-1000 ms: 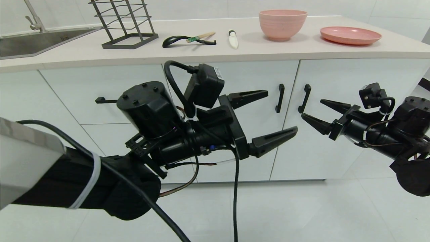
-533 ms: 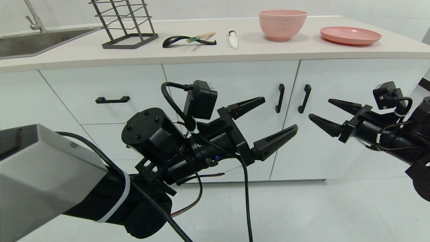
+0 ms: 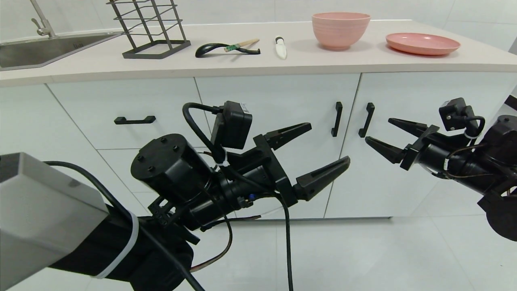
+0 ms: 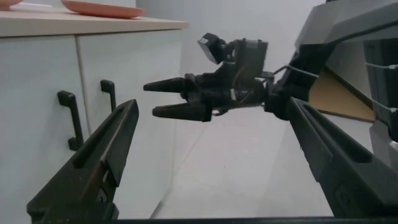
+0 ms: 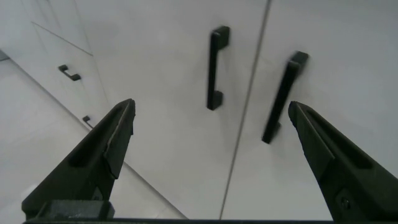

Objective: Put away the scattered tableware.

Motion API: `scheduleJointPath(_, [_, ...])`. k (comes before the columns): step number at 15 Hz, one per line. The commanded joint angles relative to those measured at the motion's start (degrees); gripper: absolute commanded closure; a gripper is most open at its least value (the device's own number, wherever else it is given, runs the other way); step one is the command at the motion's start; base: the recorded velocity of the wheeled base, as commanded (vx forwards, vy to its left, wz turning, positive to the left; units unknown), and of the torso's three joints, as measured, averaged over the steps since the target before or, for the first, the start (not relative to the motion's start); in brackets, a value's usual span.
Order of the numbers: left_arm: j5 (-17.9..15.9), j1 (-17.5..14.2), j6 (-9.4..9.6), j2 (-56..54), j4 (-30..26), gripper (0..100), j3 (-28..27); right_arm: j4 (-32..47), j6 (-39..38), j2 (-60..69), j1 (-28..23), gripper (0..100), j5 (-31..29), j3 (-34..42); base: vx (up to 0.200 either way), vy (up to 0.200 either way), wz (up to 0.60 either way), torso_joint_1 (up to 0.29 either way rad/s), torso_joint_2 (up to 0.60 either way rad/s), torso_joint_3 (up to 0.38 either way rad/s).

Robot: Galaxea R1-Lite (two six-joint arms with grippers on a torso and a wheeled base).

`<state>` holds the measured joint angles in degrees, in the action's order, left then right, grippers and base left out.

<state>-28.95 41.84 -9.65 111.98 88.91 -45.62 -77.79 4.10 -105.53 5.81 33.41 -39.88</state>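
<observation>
Nothing stowed yet — bowl [image 3: 340, 29], plate [image 3: 422, 43], spoon [image 3: 210, 48] lie on the far counter [image 3: 101, 60]; left gripper [image 3: 329, 143] and right gripper [image 3: 377, 129] gape wide — empty.

Pink bowl [image 3: 341, 29], plate [image 3: 422, 43], perhaps spoon [image 3: 210, 49] on counter [image 3: 323, 62].

The left end effector [image 4: 212, 106] hangs with its two fingers [image 4: 93, 168] spread wide and nothing between them. Farther off, the right end effector [image 4: 151, 99], also held open, points toward the white cabinet doors [image 4: 37, 74], near their two upright black handles [image 4: 109, 93]. Above the doors, a pink plate [image 4: 99, 8] sits on the surface [image 4: 74, 25] near its edge.
</observation>
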Motion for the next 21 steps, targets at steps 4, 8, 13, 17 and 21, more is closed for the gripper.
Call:
scheduleJointPath(4, [1.4, -1.8, 5.88, 1.1, -3.1, 0, -3.4, -0.1, 0.0, -5.2, 0.1, 0, 0.5, -2.9, 0.000, 0.000, 0.00, 0.000, 0.00, 0.000])
scheduleJointPath(8, [2.9, -1.8, -0.01, 1.0, 1.1, 0, 0.3, -0.1, 0.0, -4.9, 0.1, 0, 0.5, -2.7, 0.000, -0.100, 0.00, 0.000, 0.00, 0.001])
scheduleJointPath(13, [1.1, -1.8, 0.87, 0.1, 1.1, 0, 2.6, -0.1, 0.0, -5.0, 0.1, 0, 0.5, -3.7, 0.000, -0.120, 0.00, 0.001, 0.00, 0.001])
scheduleJointPath(17, [1.1, -1.8, 1.13, 0.9, 1.1, 0, 1.5, -0.1, -0.1, -7.3, 0.1, 0, 0.5, -5.9, 0.000, 0.000, 0.00, 0.000, 0.00, 0.000])
scheduleJointPath(21, [0.6, -5.0, 3.85, 2.0, 1.1, 0, -2.6, -0.6, 0.1, -9.6, 1.5, 0, 2.5, -7.2, 0.000, 0.000, 0.00, 0.000, 0.00, 0.000])
